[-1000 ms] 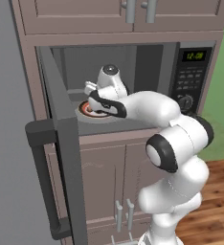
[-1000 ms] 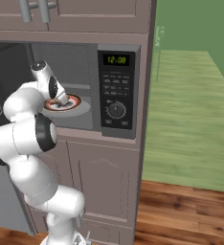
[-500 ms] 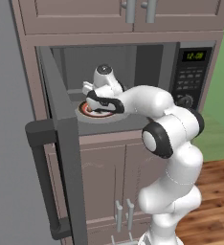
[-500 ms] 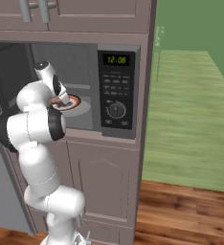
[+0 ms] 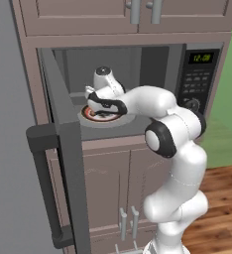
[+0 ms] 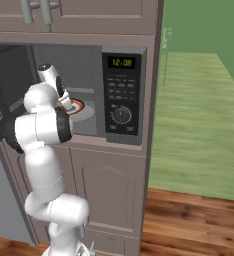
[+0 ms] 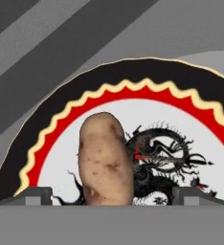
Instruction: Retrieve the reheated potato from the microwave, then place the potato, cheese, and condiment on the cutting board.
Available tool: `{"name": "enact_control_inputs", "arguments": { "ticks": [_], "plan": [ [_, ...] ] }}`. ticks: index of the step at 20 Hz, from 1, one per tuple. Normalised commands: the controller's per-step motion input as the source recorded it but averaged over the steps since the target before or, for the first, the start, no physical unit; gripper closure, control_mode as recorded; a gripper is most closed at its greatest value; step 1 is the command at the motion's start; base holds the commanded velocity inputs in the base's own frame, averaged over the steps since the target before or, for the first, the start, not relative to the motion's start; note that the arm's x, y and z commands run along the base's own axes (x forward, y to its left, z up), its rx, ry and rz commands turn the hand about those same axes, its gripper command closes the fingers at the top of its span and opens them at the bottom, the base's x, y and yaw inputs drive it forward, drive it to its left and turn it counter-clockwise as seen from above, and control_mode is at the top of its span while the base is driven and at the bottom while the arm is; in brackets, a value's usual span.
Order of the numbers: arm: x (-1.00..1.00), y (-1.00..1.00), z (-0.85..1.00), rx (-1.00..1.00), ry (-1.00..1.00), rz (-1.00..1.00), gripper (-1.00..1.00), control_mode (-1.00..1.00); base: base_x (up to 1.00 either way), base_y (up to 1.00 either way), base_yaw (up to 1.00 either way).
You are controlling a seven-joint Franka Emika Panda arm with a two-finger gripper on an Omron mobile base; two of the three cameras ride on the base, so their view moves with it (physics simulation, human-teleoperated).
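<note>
The microwave (image 5: 197,79) (image 6: 121,95) stands with its door (image 5: 63,149) swung open to the left. Inside, a round plate (image 5: 90,115) (image 6: 80,106) (image 7: 147,95) with a red and black rim carries the potato (image 7: 104,158), a brown oblong lump lying lengthwise. My gripper (image 5: 105,105) (image 6: 68,104) (image 7: 114,196) reaches into the cavity and hovers just over the plate. It is open, with its fingertips (image 7: 37,194) spread wide. The near end of the potato lies between them, closer to the left tip, and neither tip touches it. Cheese, condiment and cutting board are out of view.
The open door's long dark bar handle (image 5: 43,188) juts out at the lower left, well away from my arm. Cabinet doors (image 5: 138,10) sit above the microwave and below it (image 6: 104,190). A wooden floor (image 6: 189,220) lies to the right.
My hand has moved a little left and deeper into the microwave, still over the plate. The elbow has swung round behind it.
</note>
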Motion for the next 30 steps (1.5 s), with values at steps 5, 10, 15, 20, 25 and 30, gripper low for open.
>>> {"name": "enact_control_inputs", "arguments": {
  "ticks": [5, 10, 15, 20, 25, 30],
  "plan": [
    [0.03, 0.00, -0.23, 0.00, 0.09, -0.07, -1.00, -1.00, 0.00, 0.00, 0.00],
    [0.11, 0.00, -0.22, 0.00, 0.04, -0.04, -1.00, -1.00, 0.00, 0.00, 0.00],
    [0.00, 0.00, -0.26, 0.00, 0.04, -0.03, 1.00, -1.00, 0.00, 0.00, 0.00],
    [-0.15, 0.00, -0.13, 0.00, 0.02, -0.02, 1.00, -1.00, 0.00, 0.00, 0.00],
    [-0.50, -0.07, 0.00, 0.00, 0.00, -0.02, 1.00, -1.00, 0.00, 0.00, 0.00],
    [-0.63, -0.12, 0.00, 0.00, 0.00, -0.01, 1.00, -1.00, 0.00, 0.00, 0.00]
  ]
}}
